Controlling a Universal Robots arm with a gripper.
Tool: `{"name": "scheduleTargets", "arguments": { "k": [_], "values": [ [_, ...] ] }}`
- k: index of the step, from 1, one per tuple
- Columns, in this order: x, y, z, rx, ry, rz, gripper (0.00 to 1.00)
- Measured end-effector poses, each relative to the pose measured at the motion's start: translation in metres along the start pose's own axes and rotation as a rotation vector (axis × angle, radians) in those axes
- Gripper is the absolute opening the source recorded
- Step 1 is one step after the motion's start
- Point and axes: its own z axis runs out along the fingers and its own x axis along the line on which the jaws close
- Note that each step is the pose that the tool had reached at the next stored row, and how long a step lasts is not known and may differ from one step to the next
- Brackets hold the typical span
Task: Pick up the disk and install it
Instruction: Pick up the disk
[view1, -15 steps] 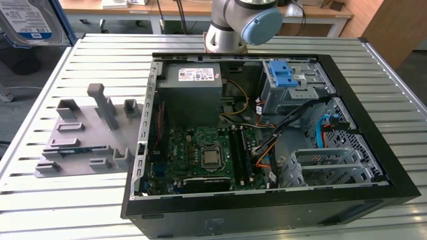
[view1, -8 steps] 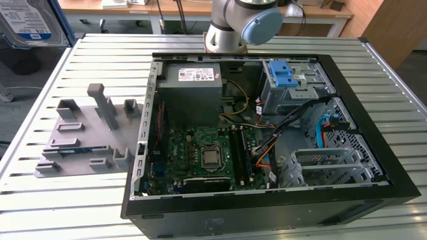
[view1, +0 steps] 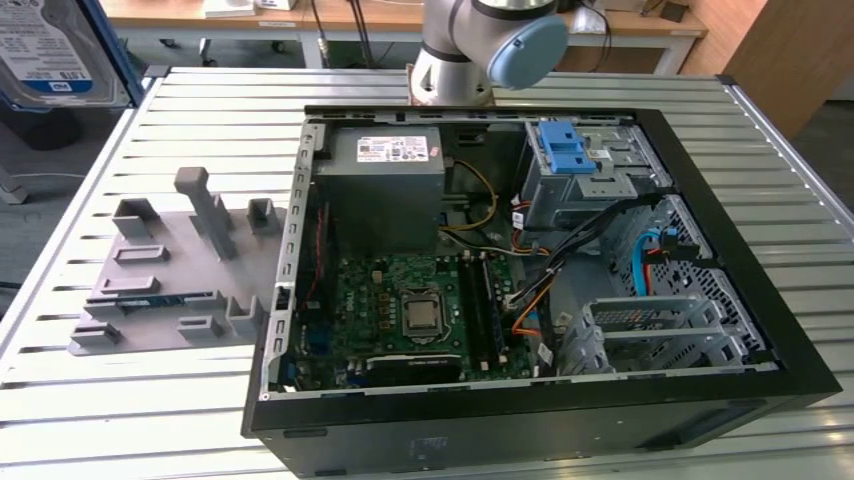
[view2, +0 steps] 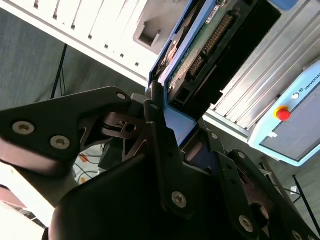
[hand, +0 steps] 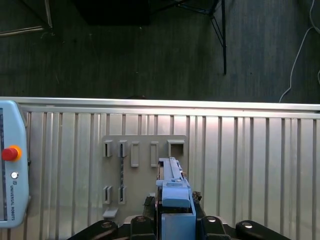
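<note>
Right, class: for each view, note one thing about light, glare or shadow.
Exterior view: even light, soft sheen on the table. First wrist view: glare along the table's edge, dark floor beyond. Second wrist view: the end effector holding the disk looks near-black against the bright table.

Exterior view: disk (view1: 47, 55) & arm (view1: 467, 55) cut off by pic's edge. Second wrist view: disk's near end hidden w/in gripper (view2: 177, 120).

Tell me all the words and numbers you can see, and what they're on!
White-and-blue label on the silver metal disk: "WD" and "1.0TB", the rest too small to read.
White sticker on the large grey power-supply box: too small to read.
Pale blue control pendant with red button: a maker's name, not read out.
</note>
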Motion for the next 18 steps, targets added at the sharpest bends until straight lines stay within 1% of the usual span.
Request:
{"name": "scheduleTargets", "arguments": {
  "k": [3,7,12,18],
  "values": [
    [0.0020,-0.0018,-0.0001,0.0000,0.0000,0.000,0.36],
    [0.0025,-0.0074,-0.0002,-0.0001,0.0000,0.000,0.36],
    [0.0031,-0.0161,-0.0003,-0.0003,0.0000,0.000,0.36],
    [0.0048,-0.0293,-0.0004,-0.0021,0.0000,0.000,0.36]
  ]
}}
